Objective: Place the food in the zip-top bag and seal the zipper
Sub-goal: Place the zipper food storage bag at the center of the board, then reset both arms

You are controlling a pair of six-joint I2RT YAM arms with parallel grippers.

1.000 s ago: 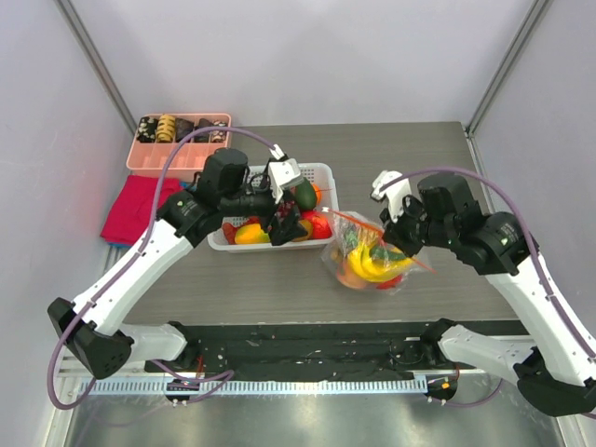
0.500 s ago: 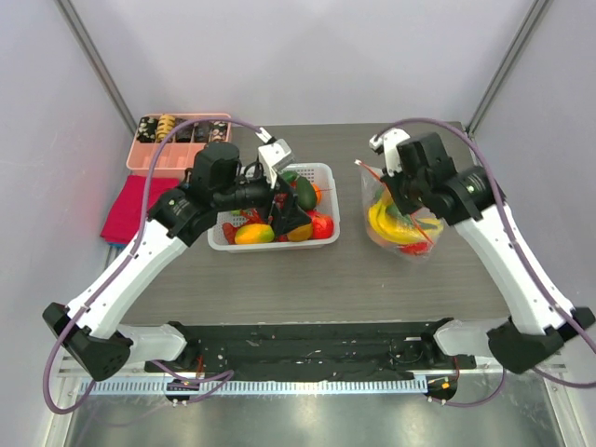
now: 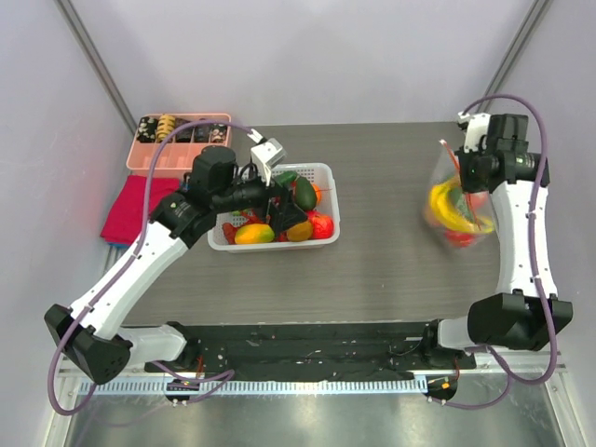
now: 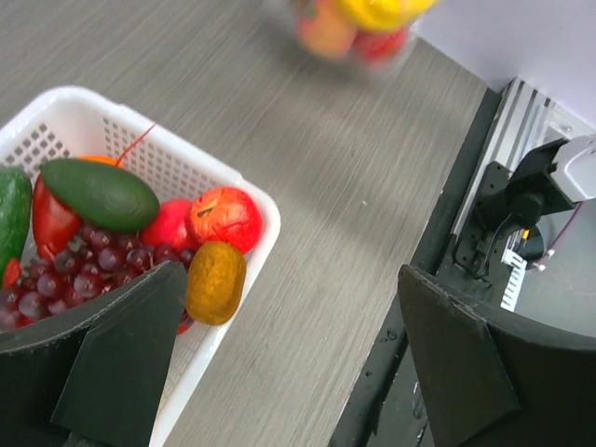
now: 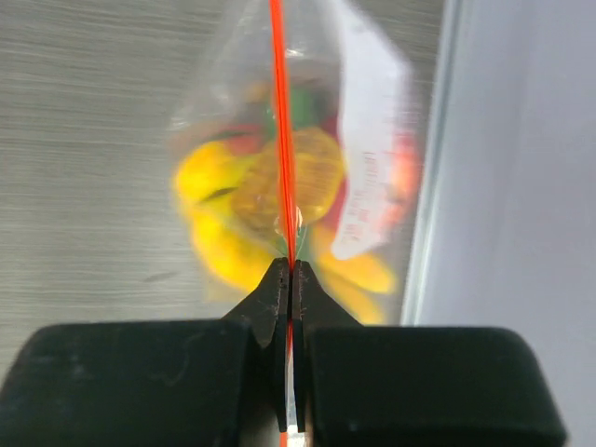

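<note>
**A:** Two hands, two quite different jobs. What is the right hand (image 5: 287,270) doing?

**B:** It is pinched tight on the zipper (image 5: 278,112), and the orange-red strip runs straight out from between its fingers. The zip-top bag (image 3: 453,200) hangs under it at the far right of the worktop (image 4: 354,168), apparently lifted clear of the surface. It has bananas (image 3: 445,207) and something red inside.

**A:** And the left hand (image 4: 291,279)?

**B:** Its fingers are spread wide with nothing in them. It is poised over the near corner of the white basket (image 4: 65,98), where a red round fruit (image 4: 224,216) and a tan-yellow oval fruit (image 4: 215,281) lie among others.

**A:** So which step is this?

**B:** I'd judge the filling is partly done, since some food is in the pouch and more sits in the basket. I cannot tell whether the strip is pressed closed along its whole length.

**A:** What does the next move need?

**B:** If more fruit is to go in, the bag must come within the left hand's reach with its mouth held open. Otherwise it should be laid down so the strip can be pressed closed from end to end. A single pinch on such floppy plastic gives little control, so the second hand should steady it.
</note>
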